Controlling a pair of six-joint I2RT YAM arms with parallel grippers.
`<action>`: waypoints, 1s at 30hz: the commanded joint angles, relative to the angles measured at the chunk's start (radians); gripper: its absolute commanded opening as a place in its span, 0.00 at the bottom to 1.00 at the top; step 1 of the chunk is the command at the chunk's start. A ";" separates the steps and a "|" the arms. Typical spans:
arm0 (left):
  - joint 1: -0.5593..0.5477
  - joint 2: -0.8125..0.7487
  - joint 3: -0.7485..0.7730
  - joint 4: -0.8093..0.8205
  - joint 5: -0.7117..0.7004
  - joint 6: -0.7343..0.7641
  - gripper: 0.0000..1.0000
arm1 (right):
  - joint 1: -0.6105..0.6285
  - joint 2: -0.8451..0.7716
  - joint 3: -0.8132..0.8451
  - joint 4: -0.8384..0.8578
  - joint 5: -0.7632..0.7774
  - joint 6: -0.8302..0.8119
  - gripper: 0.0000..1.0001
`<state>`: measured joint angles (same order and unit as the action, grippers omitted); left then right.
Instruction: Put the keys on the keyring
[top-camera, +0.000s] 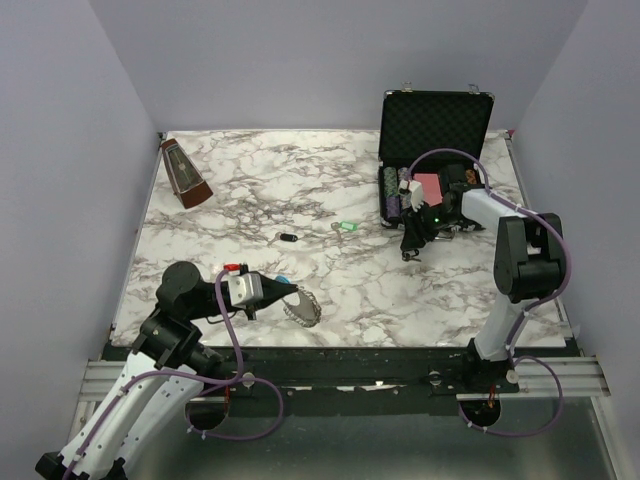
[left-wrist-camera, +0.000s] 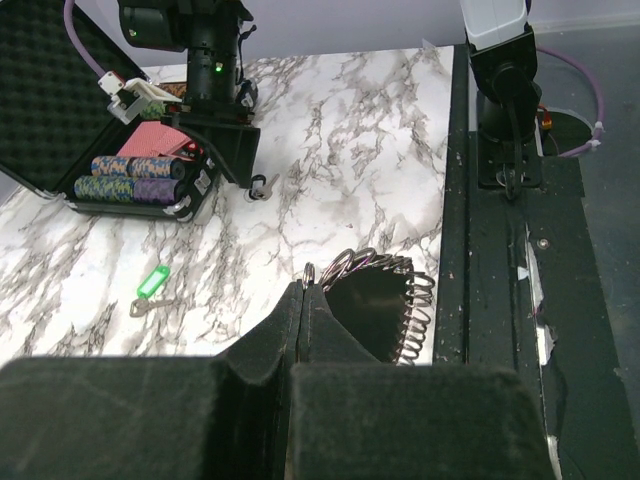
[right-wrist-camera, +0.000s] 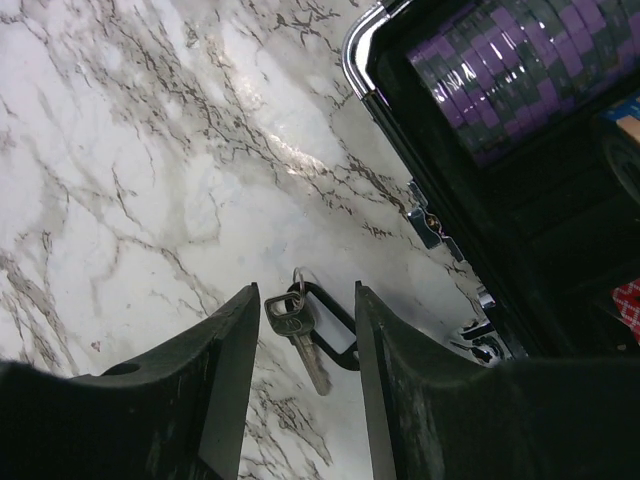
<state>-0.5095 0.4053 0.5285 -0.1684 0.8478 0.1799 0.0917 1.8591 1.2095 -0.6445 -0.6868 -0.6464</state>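
My left gripper (top-camera: 268, 293) is shut on the keyring (top-camera: 301, 306), a coil of silvery links with a light blue part, near the table's front edge. In the left wrist view the jaws (left-wrist-camera: 303, 290) pinch a small ring of the keyring (left-wrist-camera: 392, 300). My right gripper (top-camera: 409, 250) is open, low over the table beside the black case. In the right wrist view a silver key with a black plastic tag (right-wrist-camera: 305, 345) lies between the open fingers (right-wrist-camera: 305, 293), untouched. A green-tagged key (top-camera: 345, 227) and a black-tagged key (top-camera: 287, 237) lie mid-table.
An open black case (top-camera: 436, 118) with striped poker chips (top-camera: 392, 190) and a red card box stands at the back right, close to my right gripper. A brown metronome (top-camera: 185, 172) stands at the back left. The table's black front rail (left-wrist-camera: 500, 300) is next to the keyring.
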 joint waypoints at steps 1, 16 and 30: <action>0.008 0.001 0.002 0.012 0.014 0.013 0.00 | 0.008 0.025 0.012 0.019 0.056 0.022 0.50; 0.008 0.003 0.001 0.012 0.022 0.009 0.00 | 0.026 0.060 0.022 -0.015 0.049 0.013 0.40; 0.008 0.003 0.001 0.012 0.023 0.007 0.00 | 0.029 0.061 0.032 -0.038 0.041 0.004 0.35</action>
<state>-0.5060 0.4068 0.5285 -0.1684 0.8486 0.1795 0.1150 1.9041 1.2163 -0.6537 -0.6552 -0.6296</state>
